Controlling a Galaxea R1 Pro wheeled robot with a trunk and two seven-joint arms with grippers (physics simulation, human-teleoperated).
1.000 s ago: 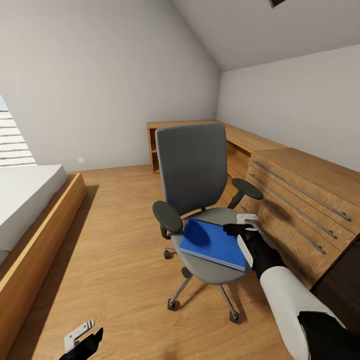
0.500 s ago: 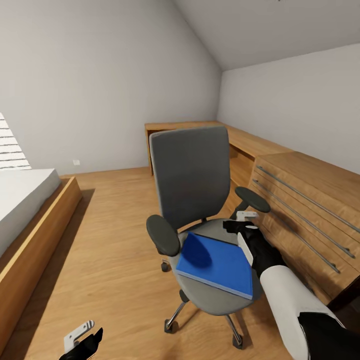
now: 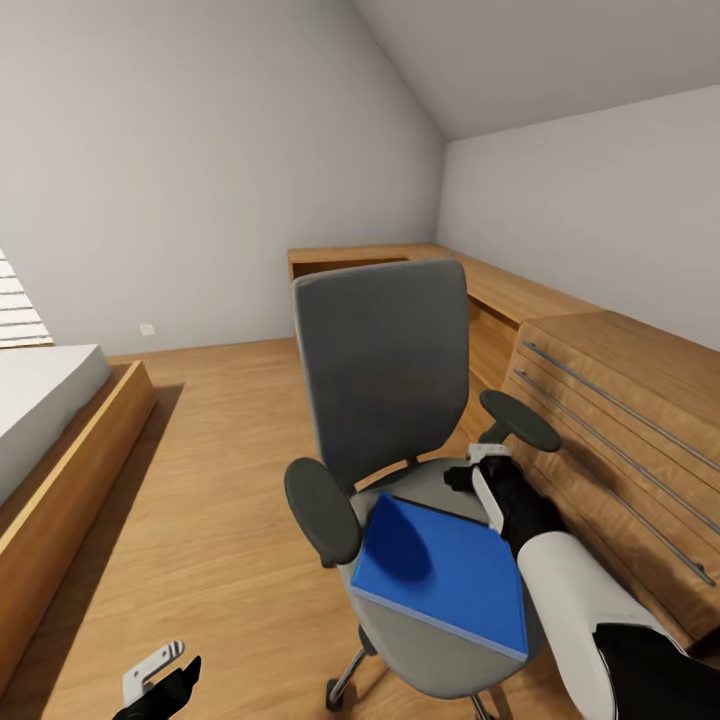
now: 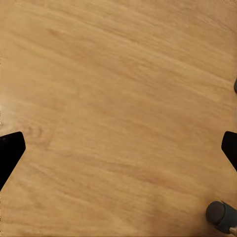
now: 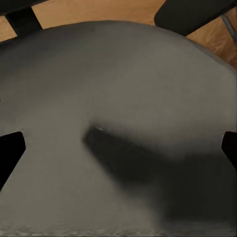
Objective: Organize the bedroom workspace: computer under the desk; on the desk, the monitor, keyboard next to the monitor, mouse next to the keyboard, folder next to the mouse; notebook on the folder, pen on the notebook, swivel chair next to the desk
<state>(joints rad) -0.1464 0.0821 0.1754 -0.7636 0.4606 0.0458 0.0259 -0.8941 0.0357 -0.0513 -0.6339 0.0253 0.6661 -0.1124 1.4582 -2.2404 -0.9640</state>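
Note:
The swivel chair (image 3: pixel 385 370) stands close in front of me, its grey back upright between black armrests. The bright blue folder (image 3: pixel 440 575) lies flat on its grey seat (image 5: pixel 118 74), toward the front. My right gripper (image 3: pixel 482 470) hangs open just above the seat behind the folder, beside the right armrest (image 3: pixel 520 420). In the right wrist view the right gripper (image 5: pixel 118 153) has its black fingertips (image 5: pixel 10 148) spread wide over bare seat cloth. My left gripper (image 3: pixel 155 678) is low at my left and open, and the left gripper (image 4: pixel 118 153) faces the wooden floor.
A light wooden drawer unit (image 3: pixel 620 400) with long metal handles runs along the right wall, close to the chair. A wooden counter (image 3: pixel 400 255) fills the far corner. A bed (image 3: pixel 40 400) in a wooden frame stands at the left. A chair caster (image 4: pixel 219 215) is near my left gripper.
The camera has moved toward the chair, which now looks larger and lower in the picture. My right gripper has stayed over the seat, now further behind the folder. The left gripper has held still.

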